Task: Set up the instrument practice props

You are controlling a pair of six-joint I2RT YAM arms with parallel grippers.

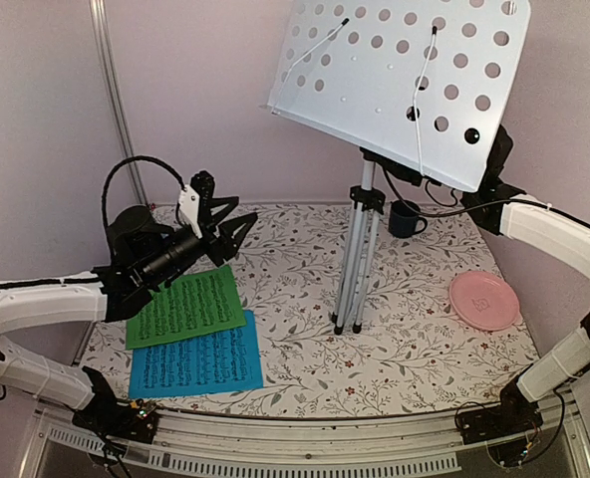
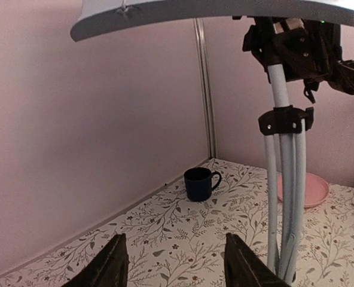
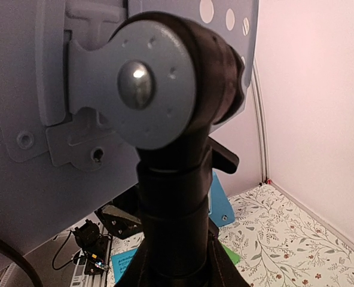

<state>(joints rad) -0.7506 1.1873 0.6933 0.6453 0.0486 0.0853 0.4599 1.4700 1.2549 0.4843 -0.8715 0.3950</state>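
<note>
We're likely steadying the music stand (image 1: 360,249): the right tool (image 3: 177,263) grips its neck. Left tool (image 2: 176,263) hangs open, empty. Next we probably bring the left tool to the stand's legs.

The music stand (image 1: 358,249) has smooth silvery metal tubes, black plastic collars (image 2: 286,121) and a matt grey-white perforated desk (image 1: 395,80). The green sheet (image 1: 185,309) and blue sheet (image 1: 195,363) look like matt paper. The mug (image 1: 407,219) and pink plate (image 1: 484,299) are smooth and faintly shiny.
</note>
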